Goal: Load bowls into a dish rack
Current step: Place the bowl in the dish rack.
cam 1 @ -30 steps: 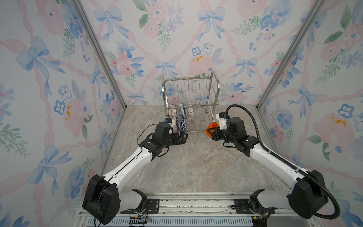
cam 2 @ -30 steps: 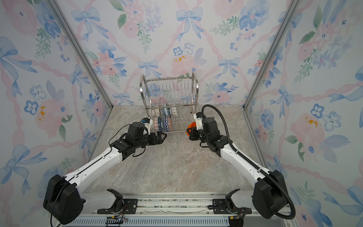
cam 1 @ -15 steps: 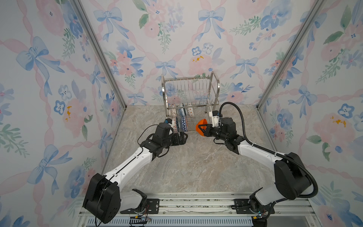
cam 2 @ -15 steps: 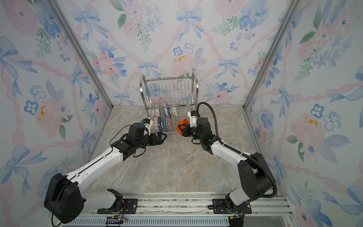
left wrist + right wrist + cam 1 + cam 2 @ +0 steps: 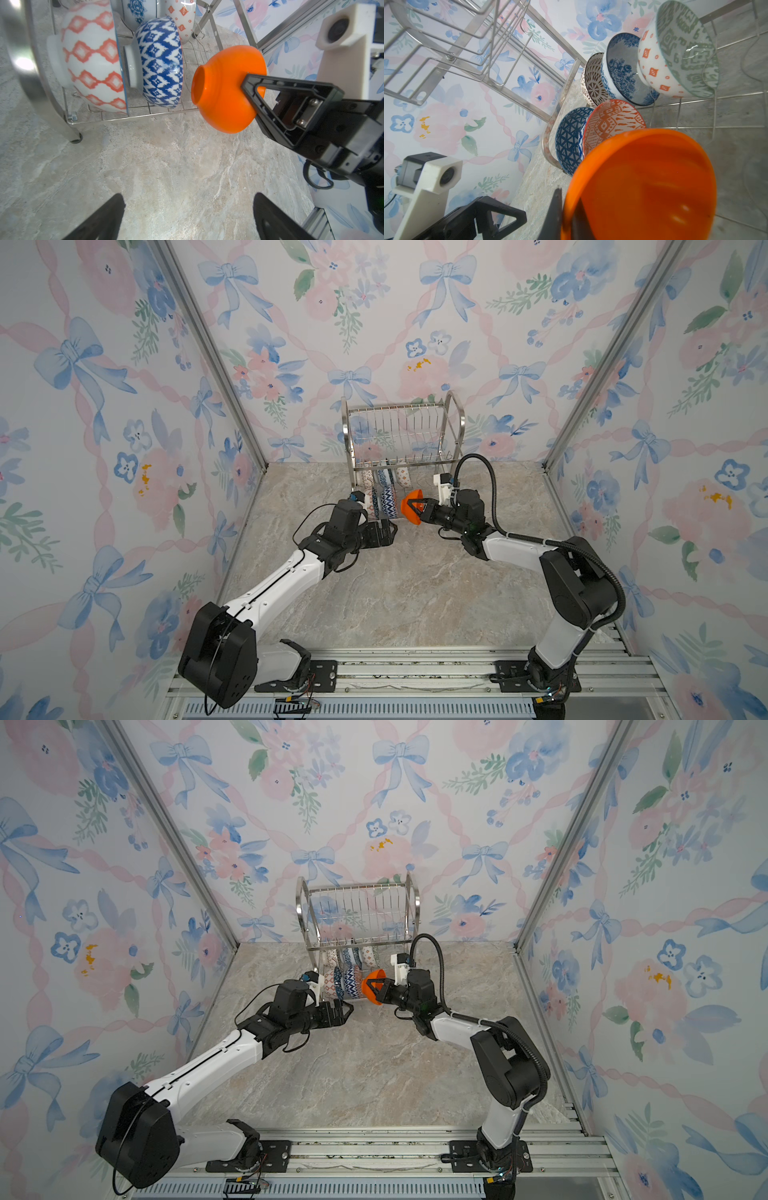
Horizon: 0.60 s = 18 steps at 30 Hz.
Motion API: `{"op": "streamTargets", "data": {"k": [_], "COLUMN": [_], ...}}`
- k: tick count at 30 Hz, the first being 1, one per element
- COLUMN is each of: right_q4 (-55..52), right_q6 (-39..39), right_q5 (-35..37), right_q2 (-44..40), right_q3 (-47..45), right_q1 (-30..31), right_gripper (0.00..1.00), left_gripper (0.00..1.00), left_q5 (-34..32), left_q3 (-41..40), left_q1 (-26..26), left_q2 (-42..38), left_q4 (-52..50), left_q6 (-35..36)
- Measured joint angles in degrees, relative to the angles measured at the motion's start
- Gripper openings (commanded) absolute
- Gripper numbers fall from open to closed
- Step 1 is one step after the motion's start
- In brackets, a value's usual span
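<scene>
A two-tier steel dish rack stands on a marble tabletop. Five patterned bowls sit on edge in the rack's lower tier. The right gripper is clamped on the rim of a plain orange bowl, held sideways at the front edge of that tier, just beside a blue-and-white bowl. The left gripper hovers in front of the rack, jaws spread wide and empty.
</scene>
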Motion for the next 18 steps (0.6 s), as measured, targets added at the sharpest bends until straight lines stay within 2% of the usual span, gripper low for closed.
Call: {"op": "streamTargets", "data": {"k": [7, 18], "right_q4": [9.51, 14.08], "right_q6": [5.46, 7.98], "right_q5": [-2.43, -4.48], "right_q2": [6.21, 12.70], "right_q3": [2.01, 5.79], "right_q1": [-1.42, -2.71], "right_gripper": [0.00, 0.00], "left_gripper": [0.98, 0.98], "left_q5": [-0.04, -0.17], "left_q3": [0.00, 0.00], "left_q1": [0.00, 0.00], "left_q2": [0.37, 0.85], "left_q4": [0.02, 0.02], "left_q6": [0.02, 0.02]}}
